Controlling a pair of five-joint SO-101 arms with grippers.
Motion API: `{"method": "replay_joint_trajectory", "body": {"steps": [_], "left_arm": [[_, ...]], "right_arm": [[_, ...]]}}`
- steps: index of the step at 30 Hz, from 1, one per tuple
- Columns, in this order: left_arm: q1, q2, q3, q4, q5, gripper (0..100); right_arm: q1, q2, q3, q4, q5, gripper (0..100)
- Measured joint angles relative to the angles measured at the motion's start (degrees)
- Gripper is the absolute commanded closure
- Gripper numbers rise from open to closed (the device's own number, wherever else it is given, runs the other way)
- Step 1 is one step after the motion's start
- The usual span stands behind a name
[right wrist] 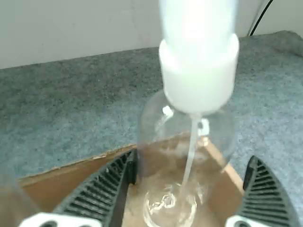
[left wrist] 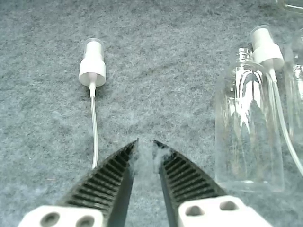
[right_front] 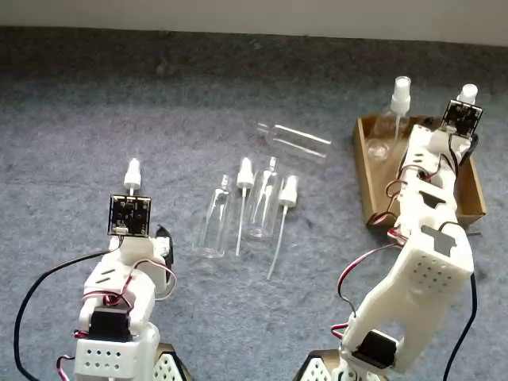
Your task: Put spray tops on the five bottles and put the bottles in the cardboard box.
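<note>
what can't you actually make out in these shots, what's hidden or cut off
- High view: the right arm covers much of the cardboard box, so the box floor under it is hidden.
- Right wrist view: the spray top on the bottle between the open right gripper is blurred, and the picture's edge cuts it off.
- Left wrist view: another bottle is cut off by the picture's edge.

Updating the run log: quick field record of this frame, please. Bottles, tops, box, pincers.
box: two capped bottles standing inside
carpet: three uncapped bottles lying, three loose spray tops
left pincer: narrowly open, empty, by one loose top's tube
right pincer: open, either side of a capped bottle
</note>
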Motion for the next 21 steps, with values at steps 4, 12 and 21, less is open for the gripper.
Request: {"method": "replay_joint_trajectory", "body": {"steps": [4, 12, 21], "left_arm": [[0.0, 0.0, 0.0, 0.0, 0.0, 99], [0.0, 0.0, 0.0, 0.0, 0.0, 99], [0.0, 0.0, 0.0, 0.0, 0.0, 99]], "right_arm": [[0.0, -4.6, 2.8, 0.0, 0.0, 68.7], [0.0, -14.2, 10.4, 0.0, 0.0, 68.7], [0.0, -30.6, 25.2, 0.0, 1.8, 68.7]]}}
